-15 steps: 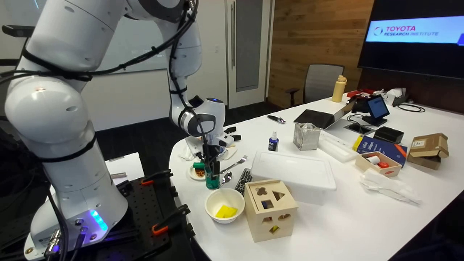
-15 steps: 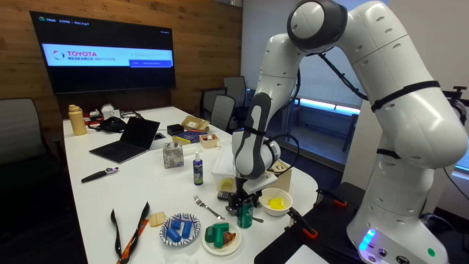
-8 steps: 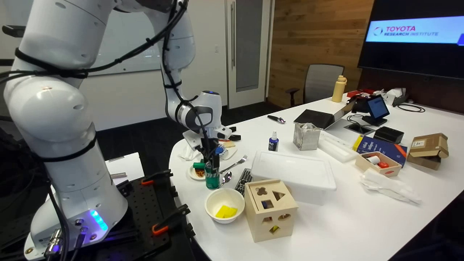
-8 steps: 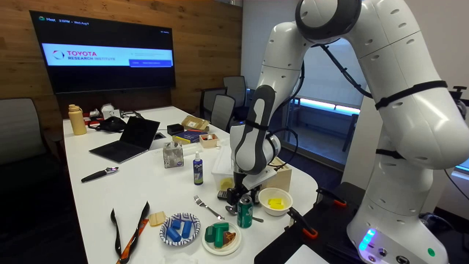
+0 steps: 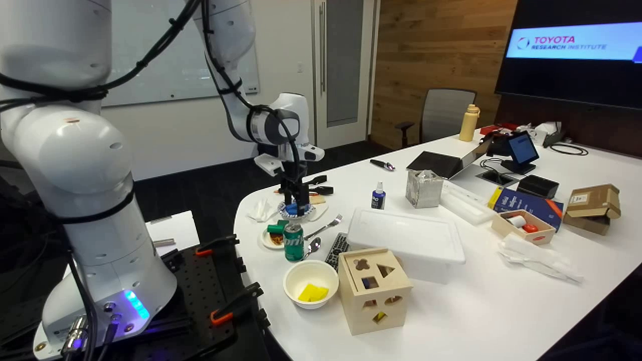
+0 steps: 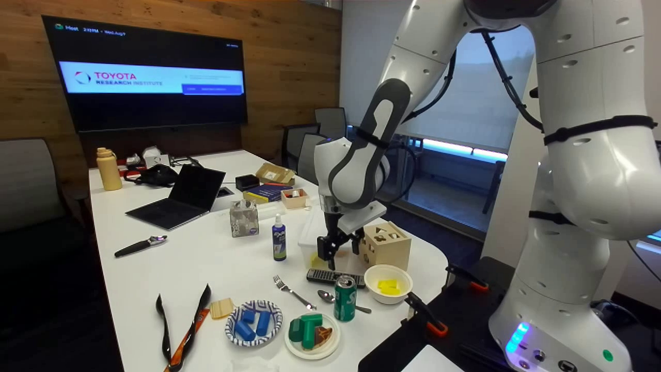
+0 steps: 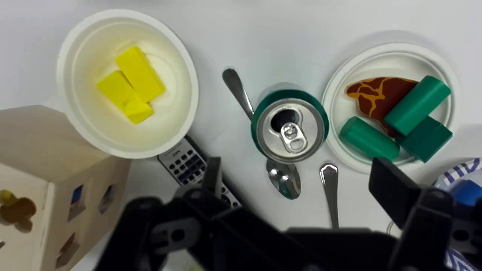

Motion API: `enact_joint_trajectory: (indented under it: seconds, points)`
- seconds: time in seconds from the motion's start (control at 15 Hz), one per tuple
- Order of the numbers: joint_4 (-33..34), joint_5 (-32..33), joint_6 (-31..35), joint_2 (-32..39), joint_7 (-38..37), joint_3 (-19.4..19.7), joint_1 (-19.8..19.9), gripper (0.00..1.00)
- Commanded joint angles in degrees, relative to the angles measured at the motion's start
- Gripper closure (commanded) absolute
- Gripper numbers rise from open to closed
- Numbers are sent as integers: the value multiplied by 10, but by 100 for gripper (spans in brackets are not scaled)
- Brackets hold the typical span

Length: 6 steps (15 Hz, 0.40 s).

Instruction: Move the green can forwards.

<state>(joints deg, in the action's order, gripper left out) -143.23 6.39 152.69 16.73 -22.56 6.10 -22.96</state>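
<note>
The green can (image 5: 294, 242) stands upright on the white table in both exterior views (image 6: 345, 299). In the wrist view its silver top with pull tab (image 7: 290, 130) shows ahead of the fingers. My gripper (image 6: 343, 254) is raised above the table, higher than the can and beyond it as seen in that exterior view. It also shows above the can in an exterior view (image 5: 293, 203). In the wrist view the two fingers (image 7: 299, 177) are wide apart with nothing between them. The gripper is open, empty and not touching the can.
A spoon (image 7: 284, 178) passes close by the can, partly hidden. A white bowl with yellow blocks (image 6: 374, 289), a plate with green blocks (image 6: 333, 347), a remote (image 6: 325, 277), a fork (image 6: 295, 293), the shape-sorter box (image 6: 387, 250) and a plastic tub (image 5: 406, 235) surround it.
My gripper has moved from around the can's top, back past it and upward, clear of it. The can stands in the same place, now fully visible.
</note>
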Motion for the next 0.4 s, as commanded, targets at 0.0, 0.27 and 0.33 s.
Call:
enact_joint_trajectory:
  seconds: [0.0, 0.27, 0.33]
  points:
    - [6, 26, -58, -39, -20, -25, 27, 0]
    - [5, 16, -65, -51, -3, -54, 60, 0]
    - [5, 18, -65, -52, -7, -57, 65, 0]
